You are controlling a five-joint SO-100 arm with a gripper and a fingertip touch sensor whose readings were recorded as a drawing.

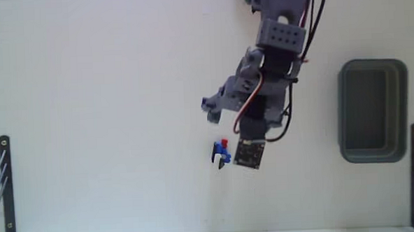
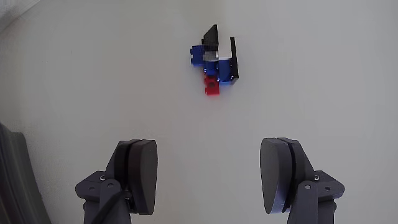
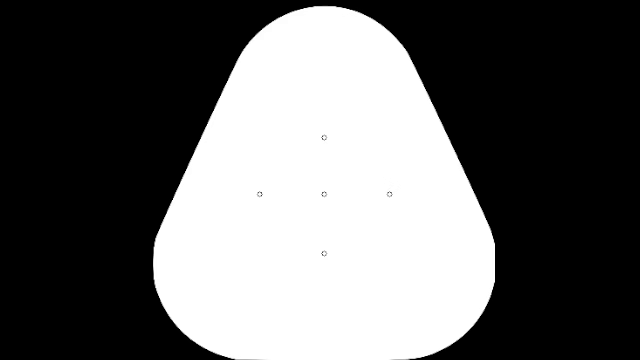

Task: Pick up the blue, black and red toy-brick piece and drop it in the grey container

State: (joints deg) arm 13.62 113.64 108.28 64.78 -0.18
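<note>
Wrist view shows the end effector [image 2: 211, 177] spread below the toy-brick piece [image 2: 214, 62]; both views show the grey container [image 1: 373, 111].

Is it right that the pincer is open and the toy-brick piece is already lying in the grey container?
Not quite. The pincer is open, but the toy-brick piece lies on the white table, ahead of the fingers in the wrist view. The grey container holds nothing visible in the fixed view.
</note>
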